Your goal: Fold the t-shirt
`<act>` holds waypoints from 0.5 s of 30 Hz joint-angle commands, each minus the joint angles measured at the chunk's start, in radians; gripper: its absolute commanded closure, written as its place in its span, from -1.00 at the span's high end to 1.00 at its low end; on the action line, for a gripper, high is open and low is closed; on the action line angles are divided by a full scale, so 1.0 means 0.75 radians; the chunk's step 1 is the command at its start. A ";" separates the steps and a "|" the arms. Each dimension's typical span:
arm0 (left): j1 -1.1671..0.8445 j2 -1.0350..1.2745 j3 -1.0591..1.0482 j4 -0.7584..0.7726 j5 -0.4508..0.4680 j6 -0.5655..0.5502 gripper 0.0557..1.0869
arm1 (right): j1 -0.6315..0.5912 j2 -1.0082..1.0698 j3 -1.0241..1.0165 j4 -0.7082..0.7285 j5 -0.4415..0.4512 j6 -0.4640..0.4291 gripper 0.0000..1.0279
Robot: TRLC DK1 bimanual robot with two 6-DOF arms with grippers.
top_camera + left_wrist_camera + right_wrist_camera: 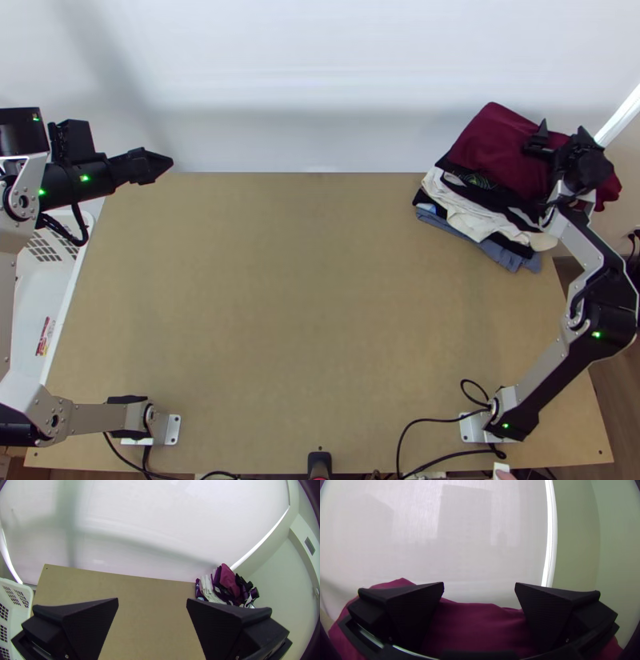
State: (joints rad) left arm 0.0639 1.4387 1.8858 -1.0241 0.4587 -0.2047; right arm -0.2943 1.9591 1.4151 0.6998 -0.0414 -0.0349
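One pile of clothes [466,210] lies on the table [304,296], with a bunched maroon cloth [496,152] on top, white and black pieces beneath and a blue one [506,254] lowest; which is the t-shirt, I cannot tell. The right gripper [565,138] is at the pile's top, over the maroon cloth, fingers wide apart, gripping nothing. The left gripper [157,165], well apart from the pile, is wide open and empty.

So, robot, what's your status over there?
Left gripper open by table's far left corner. Right gripper open, at maroon cloth atop pile, far right. Right arm partly covers pile.
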 commanded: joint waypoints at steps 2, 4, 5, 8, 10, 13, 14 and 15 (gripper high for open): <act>0.001 -0.026 0.009 -0.007 0.000 0.013 0.93 | 0.037 0.016 0.036 -0.013 0.006 -0.005 0.93; -0.001 -0.030 0.007 -0.009 0.000 0.011 0.93 | 0.055 -0.039 0.077 -0.015 0.008 0.002 0.93; -0.001 -0.033 0.007 -0.009 0.000 0.009 0.93 | 0.063 -0.068 0.101 -0.017 0.010 0.004 0.93; -0.001 -0.037 0.009 -0.009 0.000 0.009 0.93 | 0.102 -0.133 0.173 -0.019 0.016 0.002 0.93; 0.003 -0.039 0.012 -0.007 0.000 0.009 0.93 | 0.139 -0.162 0.206 -0.021 0.016 -0.005 0.93; 0.009 -0.039 0.009 -0.005 0.000 0.007 0.93 | 0.206 -0.160 0.232 -0.027 0.016 -0.035 0.93; 0.009 -0.041 0.007 -0.005 -0.002 0.007 0.93 | 0.221 -0.141 0.244 -0.027 0.016 -0.043 0.93; 0.011 -0.045 0.007 -0.005 -0.002 0.007 0.93 | 0.235 -0.111 0.261 -0.027 0.016 -0.054 0.93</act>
State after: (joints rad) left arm 0.0639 1.4387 1.8858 -1.0245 0.4583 -0.2047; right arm -0.1463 1.8660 1.5753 0.6727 -0.0341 -0.0406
